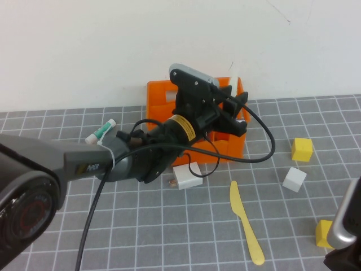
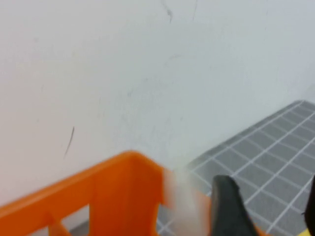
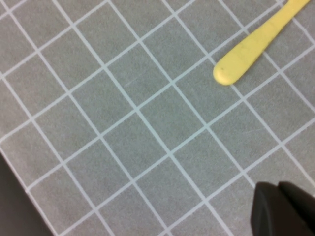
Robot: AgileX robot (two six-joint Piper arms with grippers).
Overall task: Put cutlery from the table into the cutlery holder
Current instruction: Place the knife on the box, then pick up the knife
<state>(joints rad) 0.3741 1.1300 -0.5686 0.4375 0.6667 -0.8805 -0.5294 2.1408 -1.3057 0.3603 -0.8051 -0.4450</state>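
Your clenched right gripper [image 1: 344,257] at lower right sits nearer the yellow knife [image 1: 246,223], which lies lengthwise on the bench [image 1: 169,237], than your left gripper [image 1: 234,104], fingers released over the orange crate [image 1: 161,93].

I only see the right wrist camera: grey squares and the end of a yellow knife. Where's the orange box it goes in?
Observer: The orange crate stands at the back of the table, by the wall, beyond the yellow knife.
Operator: What's the other arm doing?
Observer: Its left claw hangs over the crate, open, with nothing in it.
Operator: And the white knife?
Observer: A white strip pokes up from the crate's far corner. That is probably it. Your right claw, shut, hovers at the table's near right side, close to the yellow knife's end.
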